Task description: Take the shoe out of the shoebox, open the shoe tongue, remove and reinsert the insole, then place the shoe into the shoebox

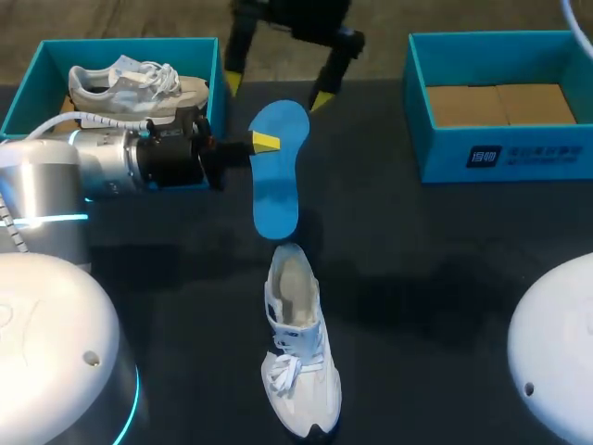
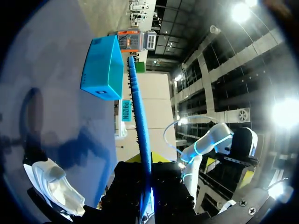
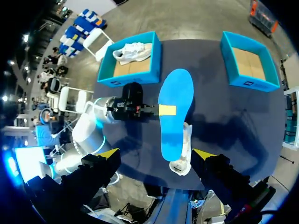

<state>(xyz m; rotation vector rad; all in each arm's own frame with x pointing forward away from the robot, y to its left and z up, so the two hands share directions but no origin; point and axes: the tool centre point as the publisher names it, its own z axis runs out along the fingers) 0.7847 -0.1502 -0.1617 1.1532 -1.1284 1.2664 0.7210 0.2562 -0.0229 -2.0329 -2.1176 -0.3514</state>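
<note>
My left gripper (image 1: 264, 142) is shut on the edge of a blue insole (image 1: 278, 167), holding it flat in the air above the dark table. In the left wrist view the insole (image 2: 140, 126) runs edge-on straight out from between the fingers. A white sneaker (image 1: 296, 343) lies on the table below it, toe toward the front edge, tongue pulled open. My right gripper (image 1: 278, 91) hangs open high over the table's far side, holding nothing. From there the insole (image 3: 174, 112) partly covers the sneaker (image 3: 184, 158), and my right gripper (image 3: 156, 154) is well above both.
A teal shoebox (image 1: 28, 93) at the back left holds a second white sneaker (image 1: 139, 83). Another teal shoebox (image 1: 500, 153) at the back right has only a brown cardboard floor. Dark tabletop lies bare between the boxes and around the sneaker.
</note>
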